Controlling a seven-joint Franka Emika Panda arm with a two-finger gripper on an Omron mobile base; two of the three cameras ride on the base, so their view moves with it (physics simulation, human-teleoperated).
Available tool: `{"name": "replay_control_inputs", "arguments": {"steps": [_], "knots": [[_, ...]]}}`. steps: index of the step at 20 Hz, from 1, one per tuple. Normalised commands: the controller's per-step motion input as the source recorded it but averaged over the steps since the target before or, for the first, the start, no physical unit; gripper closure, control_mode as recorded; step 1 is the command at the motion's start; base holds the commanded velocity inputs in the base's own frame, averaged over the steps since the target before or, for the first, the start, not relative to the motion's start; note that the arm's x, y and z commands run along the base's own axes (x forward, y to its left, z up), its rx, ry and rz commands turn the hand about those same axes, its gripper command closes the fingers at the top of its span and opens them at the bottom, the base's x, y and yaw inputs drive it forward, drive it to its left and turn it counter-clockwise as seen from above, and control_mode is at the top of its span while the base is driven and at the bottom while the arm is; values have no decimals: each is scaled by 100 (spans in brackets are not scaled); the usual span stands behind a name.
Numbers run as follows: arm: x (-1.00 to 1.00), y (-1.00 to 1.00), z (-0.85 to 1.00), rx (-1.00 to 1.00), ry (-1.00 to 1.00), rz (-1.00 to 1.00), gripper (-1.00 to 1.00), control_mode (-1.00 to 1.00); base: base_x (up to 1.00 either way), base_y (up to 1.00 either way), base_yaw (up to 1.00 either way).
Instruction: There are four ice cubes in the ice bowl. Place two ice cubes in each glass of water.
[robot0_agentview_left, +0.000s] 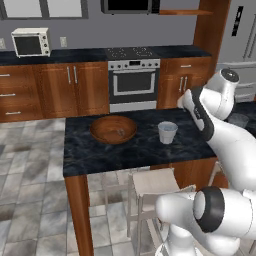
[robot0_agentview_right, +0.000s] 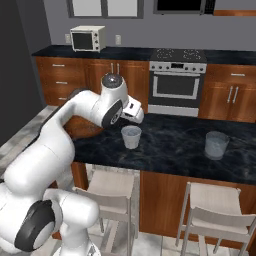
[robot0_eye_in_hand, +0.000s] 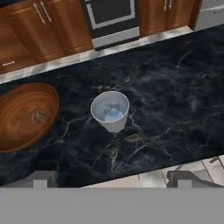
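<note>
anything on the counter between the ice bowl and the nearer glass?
No. In the hand view only bare dark marble counter separates the ice bowl from the nearer glass; the left base view shows the same gap.

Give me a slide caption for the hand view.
Open gripper above tumbler beside wooden bowl on dark marble counter.
</note>
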Motion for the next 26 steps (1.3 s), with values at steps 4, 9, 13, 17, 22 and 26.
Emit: {"name": "replay_control_inputs", "arguments": {"steps": [4, 9, 13, 17, 22, 26], "knots": [[-3, 100, 3, -16, 7, 22, -100, -100, 0, 0, 0], [0, 100, -1, -23, 8, 10, -100, -100, 0, 0, 0], [0, 100, -3, -24, 10, 3, -100, -100, 0, 0, 0], [2, 100, -18, -22, 9, 0, -100, -100, 0, 0, 0], [16, 79, -38, -14, 5, 2, -100, -100, 0, 0, 0], [22, 30, -45, -3, 4, 0, -100, -100, 0, 0, 0]]}}
